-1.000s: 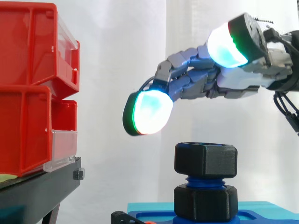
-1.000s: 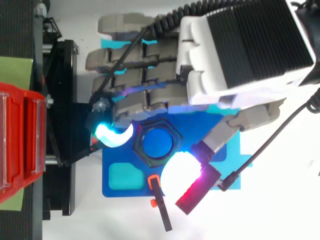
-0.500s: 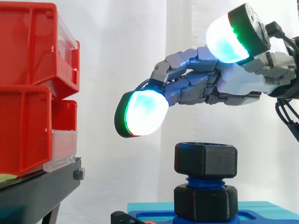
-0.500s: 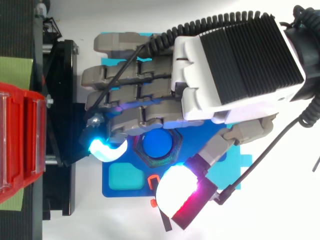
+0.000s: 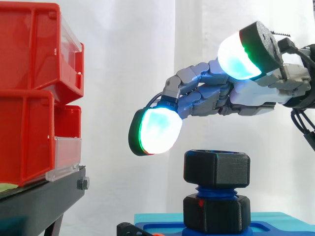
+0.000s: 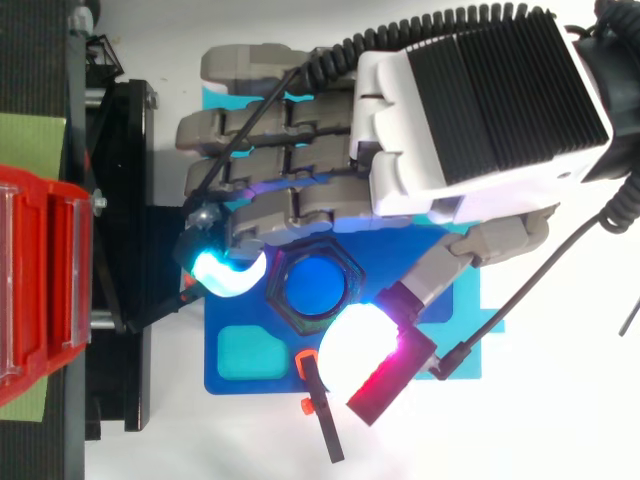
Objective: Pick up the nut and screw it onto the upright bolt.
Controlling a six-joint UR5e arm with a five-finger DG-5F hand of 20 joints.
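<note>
A black hexagonal nut [image 5: 216, 168] sits on top of the upright blue bolt [image 5: 216, 191], above a second black nut [image 5: 216, 213] at the bolt's foot. From above, the top nut [image 6: 314, 288] rings the bolt's blue end [image 6: 311, 285]. My hand [image 5: 224, 91] hovers just above the nut, apart from it, open with its fingers spread and holding nothing. One glowing fingertip [image 5: 156, 131] hangs to the nut's upper left and the thumb's pad [image 5: 239, 56] stands higher on the right. In the top view my hand [image 6: 470, 110] covers the fixture's far part.
The bolt stands on a blue fixture plate [image 6: 440, 345] with a teal recess [image 6: 248, 354]. Red bins [image 5: 34, 93] are stacked on a black stand [image 5: 42, 201] at the left. A small orange-and-black piece [image 6: 318, 400] lies at the plate's near edge.
My hand had swung a little left and up half a second ago; now it has come back right and slightly lower over the nut. The nut has not moved.
</note>
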